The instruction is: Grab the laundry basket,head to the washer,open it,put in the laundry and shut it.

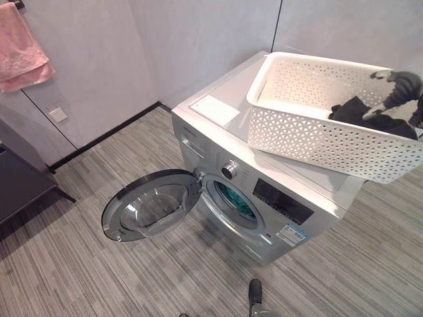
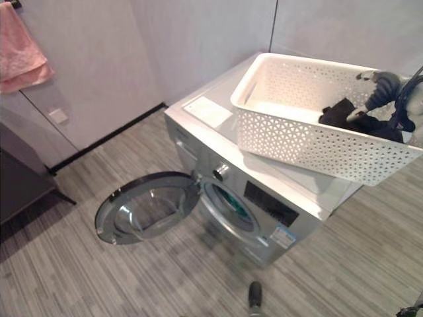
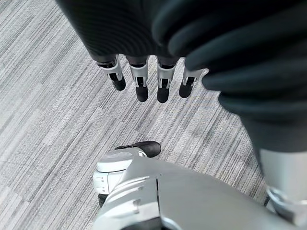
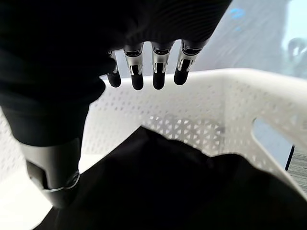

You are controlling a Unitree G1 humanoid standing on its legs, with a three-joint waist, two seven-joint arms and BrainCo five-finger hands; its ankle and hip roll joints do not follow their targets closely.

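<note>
Now right hand (image 4: 144, 72) open above dark laundry (image 4: 158, 182) in basket (image 4: 268, 96).

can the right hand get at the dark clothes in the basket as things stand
Probably yes. The right hand already hangs inside the white basket just above the dark laundry, fingers straight, with nothing between them. The basket sits open-topped on the washer.

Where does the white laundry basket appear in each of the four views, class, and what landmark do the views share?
Left eye view: laundry basket, upper right, on the washer.
Right eye view: upper right, on the washer.
Left wrist view: floor instead.
Right wrist view: its wall behind the dark laundry.
Shared landmark: dark laundry.
</note>
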